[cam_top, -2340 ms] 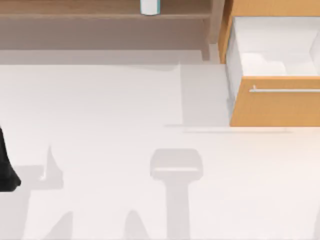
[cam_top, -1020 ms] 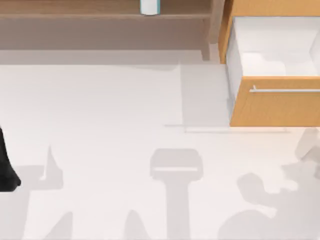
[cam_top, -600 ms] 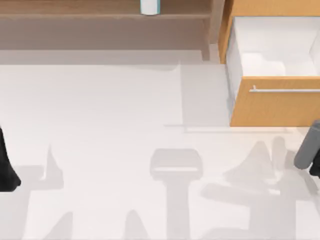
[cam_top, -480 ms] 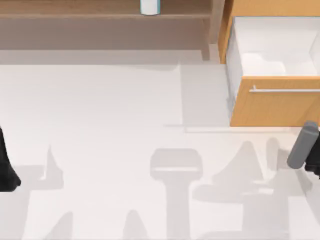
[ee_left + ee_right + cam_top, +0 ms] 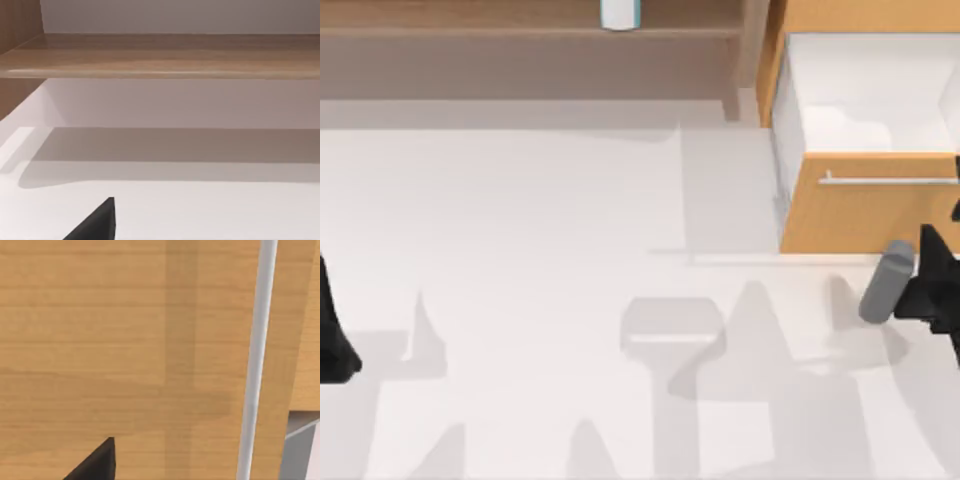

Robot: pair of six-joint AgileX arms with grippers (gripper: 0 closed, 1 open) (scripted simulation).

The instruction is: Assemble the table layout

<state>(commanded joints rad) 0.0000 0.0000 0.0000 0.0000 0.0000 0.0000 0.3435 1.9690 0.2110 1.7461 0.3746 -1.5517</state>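
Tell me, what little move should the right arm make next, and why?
Probably ease the right end effector toward the drawer's silver handle. The drawer stands open, and the right wrist view faces its orange-brown front with the handle close by. The left arm sits parked at the white table's left edge.

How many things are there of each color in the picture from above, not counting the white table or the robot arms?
Brown wood: 2, the shelf and the drawer cabinet with its drawer open
White and blue: 1, a small container on the shelf
Total: 3
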